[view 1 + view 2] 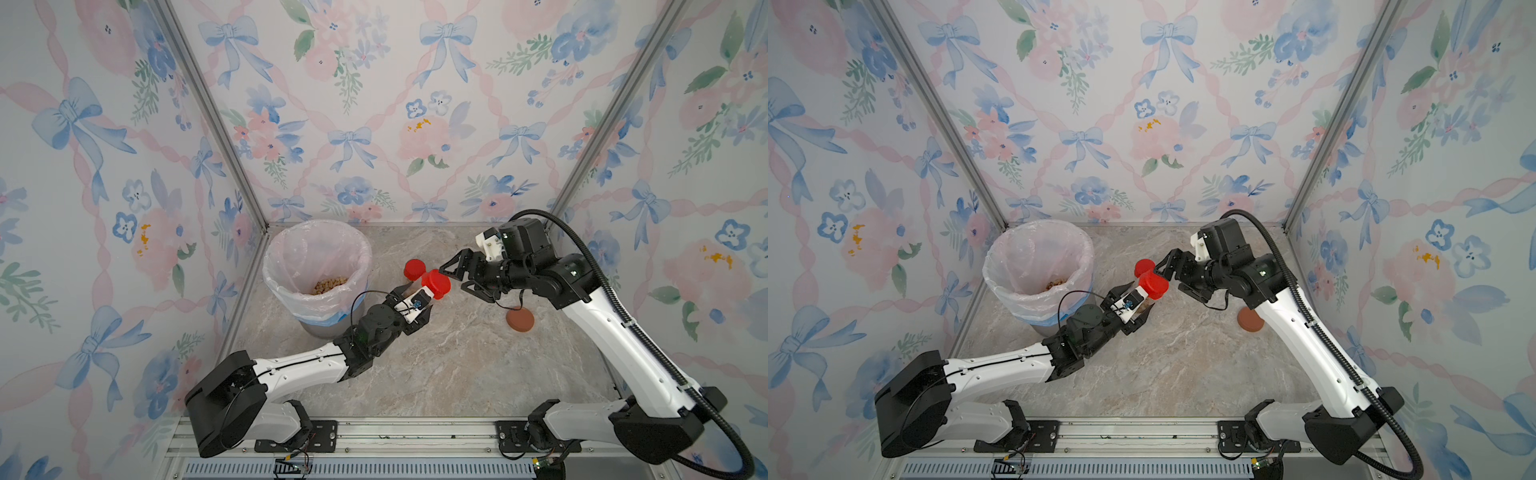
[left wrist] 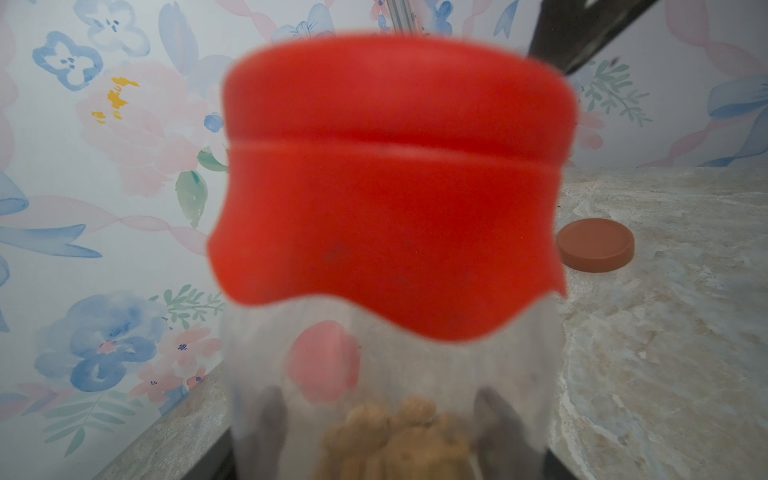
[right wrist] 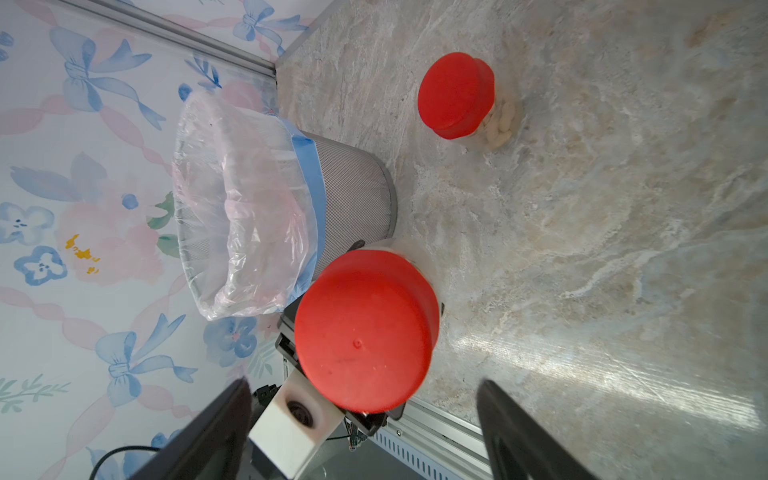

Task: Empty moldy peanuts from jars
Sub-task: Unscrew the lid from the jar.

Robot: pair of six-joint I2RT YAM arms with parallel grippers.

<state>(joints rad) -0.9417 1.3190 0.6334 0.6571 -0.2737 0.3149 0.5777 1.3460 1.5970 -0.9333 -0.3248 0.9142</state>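
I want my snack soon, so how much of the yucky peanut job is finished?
Done: pale tan peanuts already lie in the grey mesh bin with pink liner, and a round brown lid lies loose. In hand: the left end effector grips a slim clear jar with a red lid, nuts inside; the open right end effector faces that lid. Left: that jar and a second red-lidded jar, both capped and unemptied.

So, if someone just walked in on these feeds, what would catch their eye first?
The red-lidded jar, held tilted over the table by the left gripper, its lid pointing at the open right gripper. Then the pink-lined bin in the back left corner with peanuts at its bottom, a second red-lidded jar standing beside it, and a brown lid lying alone further right.
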